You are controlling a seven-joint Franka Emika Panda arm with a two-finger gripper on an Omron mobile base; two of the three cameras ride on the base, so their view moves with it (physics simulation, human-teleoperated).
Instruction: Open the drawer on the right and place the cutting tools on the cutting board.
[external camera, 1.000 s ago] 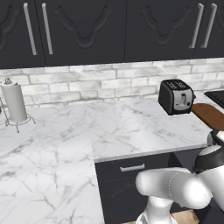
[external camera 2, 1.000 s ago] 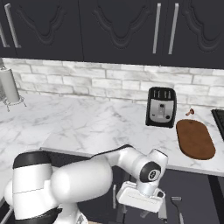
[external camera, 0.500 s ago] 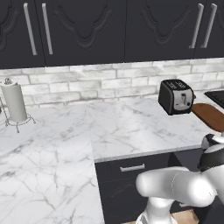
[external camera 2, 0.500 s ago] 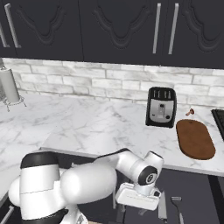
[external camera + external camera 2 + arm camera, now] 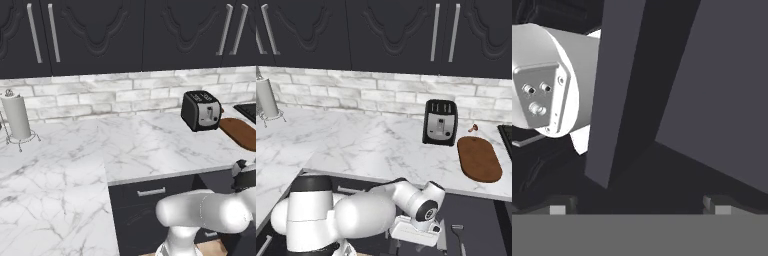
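Observation:
The drawer [image 5: 478, 217] stands pulled out at the lower right under the counter, its dark grey inside showing. In it lies a thin silvery utensil [image 5: 458, 233], with a narrow silvery blade [image 5: 441, 242] just left of it. My gripper [image 5: 416, 243] hangs low over the drawer's left part, next to the blade. In the hand view my gripper [image 5: 639, 207] is open, its fingertips [image 5: 559, 208] wide apart with nothing between them, facing the drawer's grey walls [image 5: 722, 85]. The reddish-brown cutting board [image 5: 479, 159] [image 5: 241, 133] lies on the counter right of the toaster.
A black-and-silver toaster [image 5: 440, 122] [image 5: 201, 111] stands by the brick wall. A paper towel holder [image 5: 17, 119] is at the far left. A black drawer front with a short silver handle [image 5: 151, 191] sits below the marble counter edge [image 5: 150, 175]. Dark cabinets hang above.
The arm has sunk a little lower towards the open drawer. The jaws stay open and nothing on the counter has moved.

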